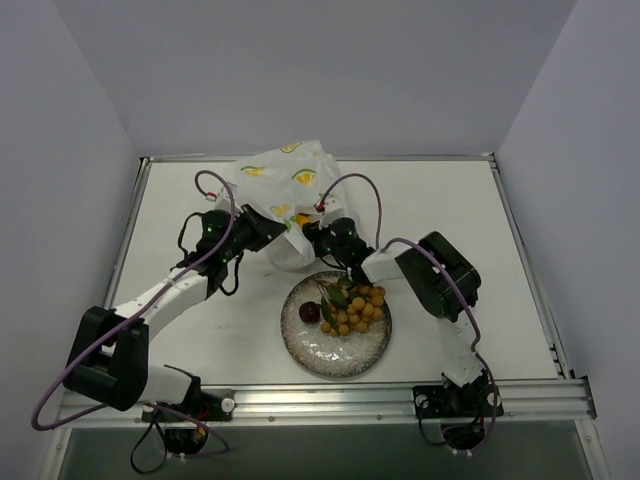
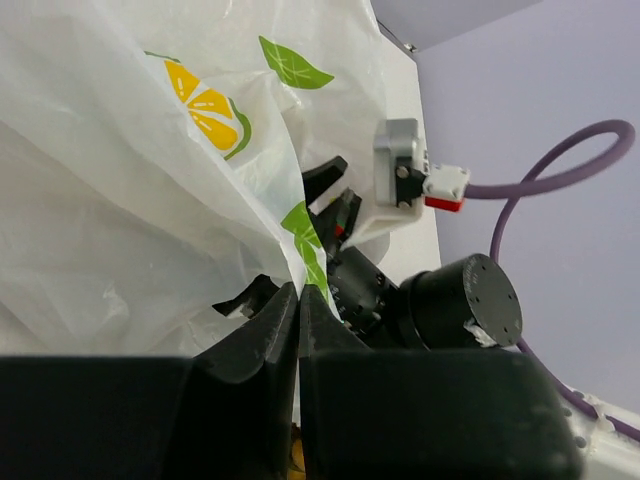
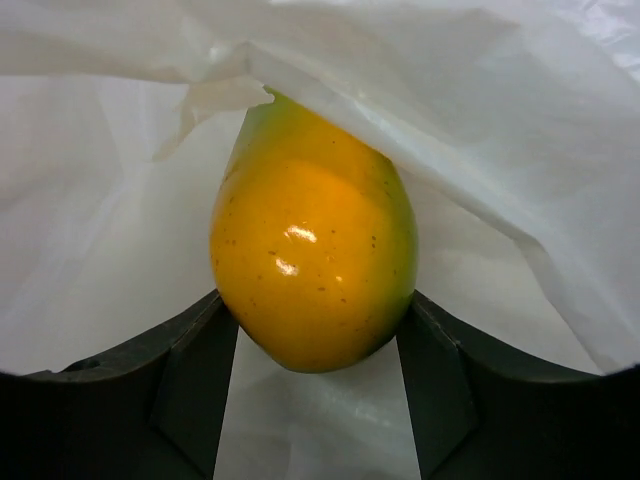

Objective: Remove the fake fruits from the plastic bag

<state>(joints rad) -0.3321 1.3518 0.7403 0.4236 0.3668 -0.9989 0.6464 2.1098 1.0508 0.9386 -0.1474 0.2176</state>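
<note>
A white table (image 1: 450, 210) is seen from above. Near its back edge the bag (image 1: 285, 180) is heaped, white with lemon pictures on it. Its near edge is pinched tight between the closed fingers of the left gripper (image 2: 298, 305). In front of the bag, a round plate (image 1: 345, 358) is set on the table. The berries (image 1: 358, 308) are laid on the plate, and a dark ball (image 1: 310, 312) is placed just beside them on the left. The right gripper (image 3: 315, 310) is pushed into the bag. Inside, the mango (image 3: 312, 230) is squeezed between its two fingers, and its top is covered by bag film.
</note>
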